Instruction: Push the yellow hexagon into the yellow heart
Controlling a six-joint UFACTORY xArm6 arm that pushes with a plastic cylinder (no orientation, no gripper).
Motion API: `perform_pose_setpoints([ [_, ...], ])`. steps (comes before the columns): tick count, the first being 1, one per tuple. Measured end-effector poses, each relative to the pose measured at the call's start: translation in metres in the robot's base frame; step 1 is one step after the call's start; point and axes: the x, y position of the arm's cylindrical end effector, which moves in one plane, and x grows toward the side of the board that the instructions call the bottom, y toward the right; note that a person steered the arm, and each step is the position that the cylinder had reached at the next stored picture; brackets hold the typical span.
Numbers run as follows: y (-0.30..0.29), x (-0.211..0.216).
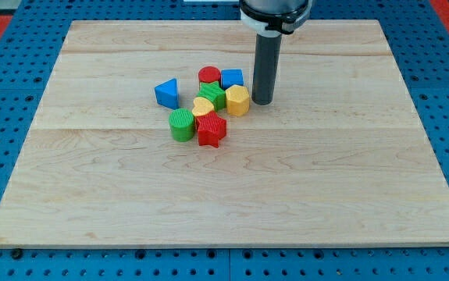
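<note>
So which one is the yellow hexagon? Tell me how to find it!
Look at the wooden board and find the huddle of blocks near its middle. At the huddle's right edge, just left of my tip, sits the yellow hexagon. It is yellow with flat sides, unlike the yellow heart, which lies further left, past the green block.

hexagon (238, 101) just right of heart (202, 108), my tip (262, 102) just right of hexagon

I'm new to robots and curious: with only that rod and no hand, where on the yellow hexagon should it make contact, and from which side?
Probably its right-hand face, pushing toward the view's left. My tip already sits just right of the yellow hexagon, and the yellow heart lies to its left, slightly lower.
</note>
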Motion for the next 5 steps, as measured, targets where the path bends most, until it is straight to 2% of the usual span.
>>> perform_pose_setpoints([
  [2, -0.01, 0.005],
  [3, 0.017, -0.026],
  [5, 0.001, -0.058],
])
